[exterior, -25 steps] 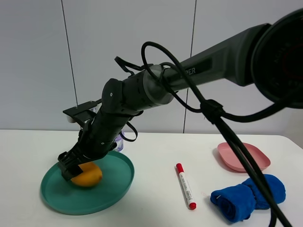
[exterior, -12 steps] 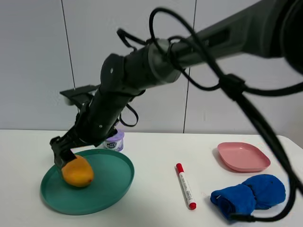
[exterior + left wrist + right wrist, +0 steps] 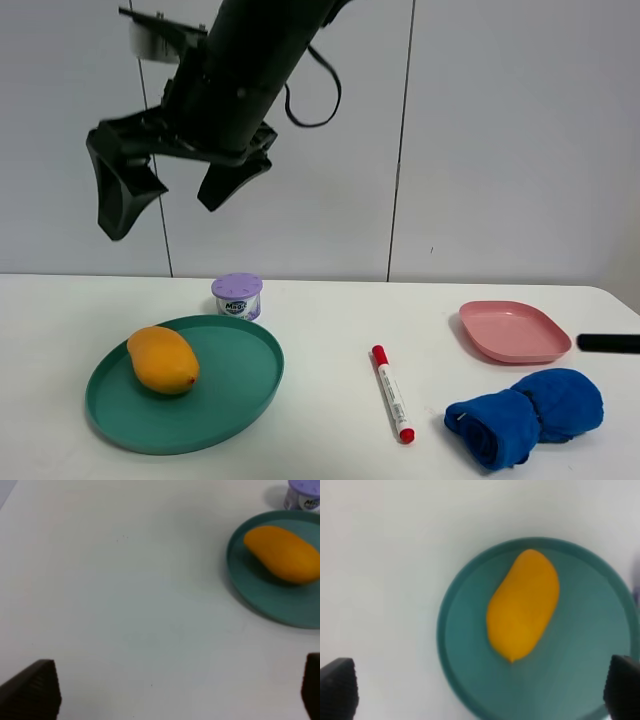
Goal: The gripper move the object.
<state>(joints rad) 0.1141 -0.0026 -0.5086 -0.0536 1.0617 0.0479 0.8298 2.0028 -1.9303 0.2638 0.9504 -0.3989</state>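
Right end effector (image 3: pixel 163 218) hung high above the green plate (image 3: pixel 245 395), fingers spread wide and empty. The mango (image 3: pixel 163 360) lay on its side in that plate. It looked smooth, firm, likely slippery and rather heavy; a hold across its thick middle seemed safest.

A round teal plate (image 3: pixel 240 398), purple-lidded tub (image 3: pixel 238 296), red-capped white marker (image 3: pixel 392 392), pink plate (image 3: pixel 512 332) and blue rolled cloth (image 3: pixel 525 415) lay on the white surface (image 3: pixel 330 320).

The mango (image 3: pixel 522 605) lies on the teal plate (image 3: pixel 590 600) (tool (image 3: pixel 480 686) spread wide).
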